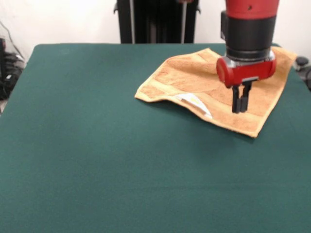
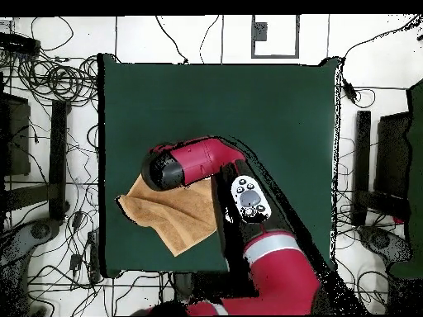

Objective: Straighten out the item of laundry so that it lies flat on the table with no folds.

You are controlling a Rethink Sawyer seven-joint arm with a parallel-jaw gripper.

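One tan-orange terry towel (image 1: 194,80) lies on the green tabletop (image 1: 97,160) near its far right corner in the front view, its near edge rumpled and lifted beside a small white label (image 1: 194,101). Above it hangs the red gripper (image 1: 240,104), fingers drawn narrow, tips close together over the cloth

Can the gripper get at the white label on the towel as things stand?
Probably yes. The gripper hangs over the towel, and the white label lies exposed on the towel's near edge beside it, nothing covering it.
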